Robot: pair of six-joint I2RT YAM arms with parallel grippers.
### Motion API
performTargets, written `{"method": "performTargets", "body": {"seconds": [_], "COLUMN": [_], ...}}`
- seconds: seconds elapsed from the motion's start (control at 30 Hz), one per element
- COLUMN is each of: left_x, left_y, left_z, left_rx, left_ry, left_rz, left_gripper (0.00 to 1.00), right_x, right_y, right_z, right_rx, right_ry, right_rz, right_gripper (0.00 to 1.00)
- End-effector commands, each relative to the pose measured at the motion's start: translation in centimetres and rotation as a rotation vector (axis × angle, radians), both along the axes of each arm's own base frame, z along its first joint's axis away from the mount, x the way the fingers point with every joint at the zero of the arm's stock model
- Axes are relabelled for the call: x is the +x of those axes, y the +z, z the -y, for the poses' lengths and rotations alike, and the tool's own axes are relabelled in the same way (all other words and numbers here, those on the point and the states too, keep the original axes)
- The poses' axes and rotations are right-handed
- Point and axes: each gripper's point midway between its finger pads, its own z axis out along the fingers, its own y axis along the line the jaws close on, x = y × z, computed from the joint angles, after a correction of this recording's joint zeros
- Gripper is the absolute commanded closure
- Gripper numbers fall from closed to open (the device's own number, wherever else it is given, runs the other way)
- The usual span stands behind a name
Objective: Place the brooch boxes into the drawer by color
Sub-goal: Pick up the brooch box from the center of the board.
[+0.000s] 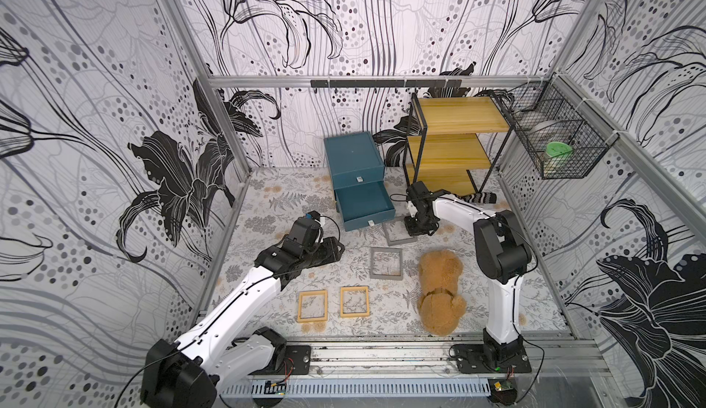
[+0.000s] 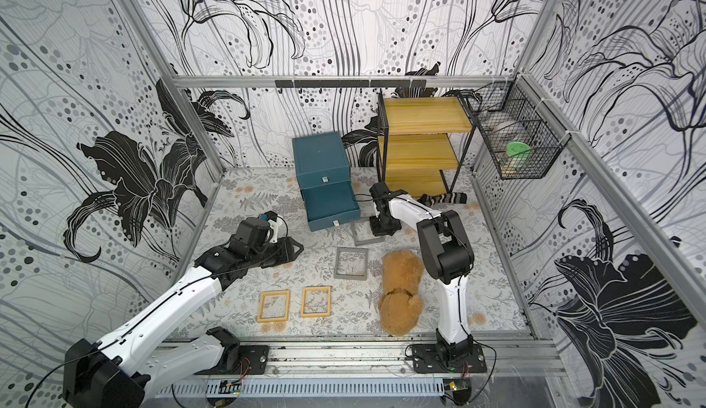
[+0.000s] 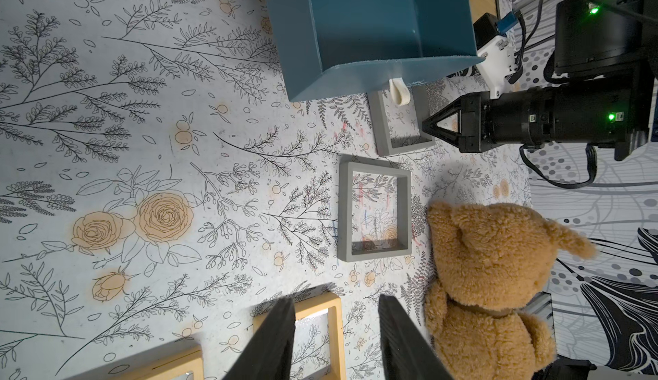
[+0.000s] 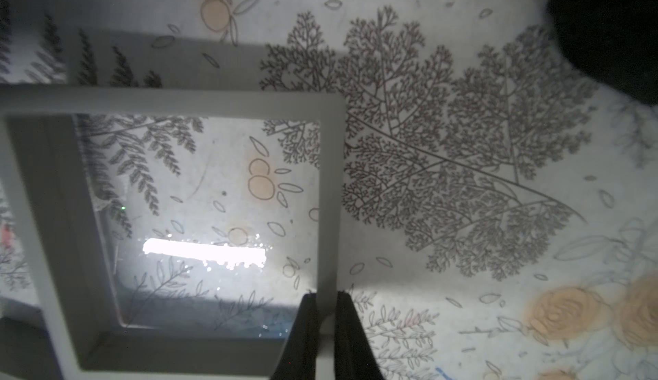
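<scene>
My right gripper point(image 4: 327, 296) pinched one rail of the flat grey square clear-centred brooch box point(image 4: 171, 102) beside the open teal-blue drawer point(image 1: 363, 201); my left gripper point(image 3: 334, 301) hung half-spread, empty.

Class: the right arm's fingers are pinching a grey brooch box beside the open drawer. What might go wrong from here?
The fingers of the right gripper pinch only one thin rail of the grey box, near a corner, so it may swing or slip when lifted. The box also lies close to the front of the open drawer, so it may catch that wall going in.
</scene>
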Motion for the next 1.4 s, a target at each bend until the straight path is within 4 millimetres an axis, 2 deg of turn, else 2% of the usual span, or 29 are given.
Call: {"method": "performTargets", "body": {"seconds": [0.0, 0.5, 0.67, 0.77, 1.03, 1.2, 1.37], "left_x": [0.9, 0.4, 0.1, 0.0, 0.1, 0.2, 0.5], "left_y": [2.3, 3.1, 3.7, 4.0, 5.1, 5.4, 6.2], "left_z": [1.2, 2.5, 3.0, 3.1, 3.3, 3.0, 2.3], "left_rx": [-0.033, -0.046, -0.05, -0.039, -0.043, -0.042, -0.032], "left_ry": [-0.04, -0.127, -0.145, -0.158, -0.155, -0.129, -0.079], "left_rz": [0.076, 0.09, 0.102, 0.107, 0.126, 0.122, 0.131], "left_gripper": [0.57, 0.58, 0.58, 0.58, 0.59, 0.59, 0.59], "right_x": [-1.6, -5.4, -5.2, -4.7, -2.6, -1.3, 0.1], "right_y": [0.1, 5.1, 7.5, 9.8, 17.2, 20.4, 21.9], "right_z": [0.9, 5.5, 6.3, 6.4, 5.6, 3.2, 0.6], "right_rx": [-0.076, -0.173, -0.155, -0.15, -0.1, -0.07, -0.024], "right_ry": [0.0, -0.211, -0.264, -0.277, -0.281, -0.216, -0.167], "right_rz": [-0.024, 0.012, 0.057, 0.097, 0.224, 0.292, 0.325], "right_gripper": [1.0, 1.0, 1.0, 1.0, 1.0, 1.0, 1.0]}}
